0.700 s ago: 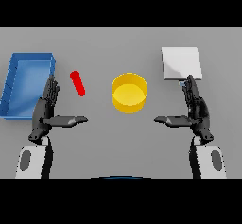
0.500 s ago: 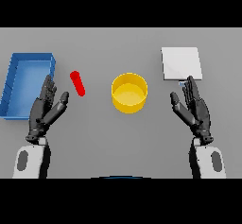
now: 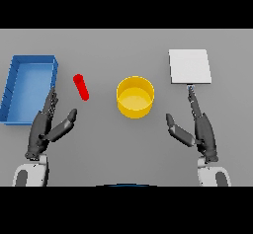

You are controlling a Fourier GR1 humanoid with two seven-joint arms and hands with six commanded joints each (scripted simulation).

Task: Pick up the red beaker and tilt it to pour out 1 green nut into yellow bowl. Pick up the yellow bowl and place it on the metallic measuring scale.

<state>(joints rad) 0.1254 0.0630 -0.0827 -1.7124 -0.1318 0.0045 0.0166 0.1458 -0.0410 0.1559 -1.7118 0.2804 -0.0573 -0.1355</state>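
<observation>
While both hands hover with fingers straight, I see small red cylindrical beaker (image 3: pixel 81 87) standing left of centre | left hand (image 3: pixel 48 126), right hand (image 3: pixel 199 128) hold nothing | round yellow plastic bowl (image 3: pixel 135 97) mid-frame, flat metallic square scale (image 3: pixel 189 66) upper right | beaker looks light, rigid, slick; I'd pinch its midsection.

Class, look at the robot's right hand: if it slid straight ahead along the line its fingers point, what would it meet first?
Most likely the metallic measuring scale. The right hand points up the view, its fingertips just short of the scale's near edge, with only the scale's small display between them.

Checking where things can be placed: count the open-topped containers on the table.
2: the yellow bowl at the centre, and the blue bin at the far left. None appears hidden.
</observation>
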